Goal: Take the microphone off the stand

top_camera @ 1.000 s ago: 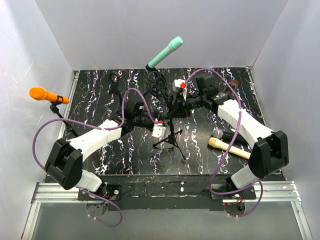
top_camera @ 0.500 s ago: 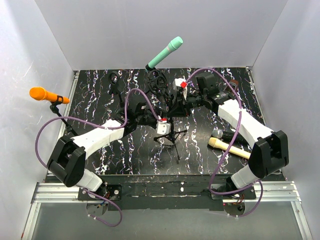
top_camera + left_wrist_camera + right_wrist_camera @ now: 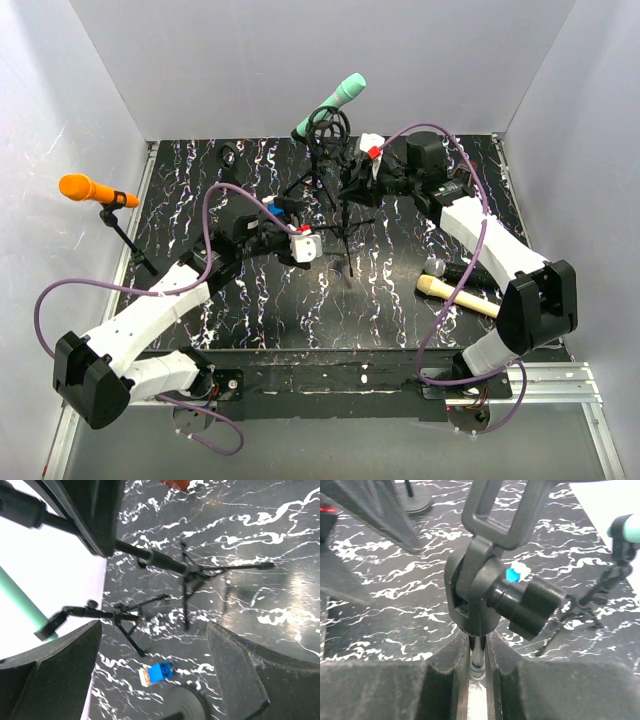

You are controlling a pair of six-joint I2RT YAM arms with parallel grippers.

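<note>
Top external view: the right gripper (image 3: 358,172) pinches the thin metal pole of a black tripod stand (image 3: 347,240) at mid-table. Its matte, padded fingers (image 3: 385,690) press on the rod just below a glossy round clip joint (image 3: 480,590). The left gripper (image 3: 303,245) hangs just beside the stand's legs, its broad dark fingers (image 3: 55,675) spread wide and apart from the stand.

Four microphones show, and which one the task means cannot be told. A mint-green microphone (image 3: 338,98) sits tilted in the clip of a second tripod (image 3: 318,180) near the back wall. An orange microphone (image 3: 84,187) stands clipped by the left wall. A cream microphone (image 3: 455,296) lies flat on the table beside the right arm.

The table (image 3: 400,330) is glossy black with white marble veining, boxed on three sides by plain white walls (image 3: 300,60). The widest bare stretch is at the front centre, between the two arms. Purple cables (image 3: 75,270) loop off both arms.
</note>
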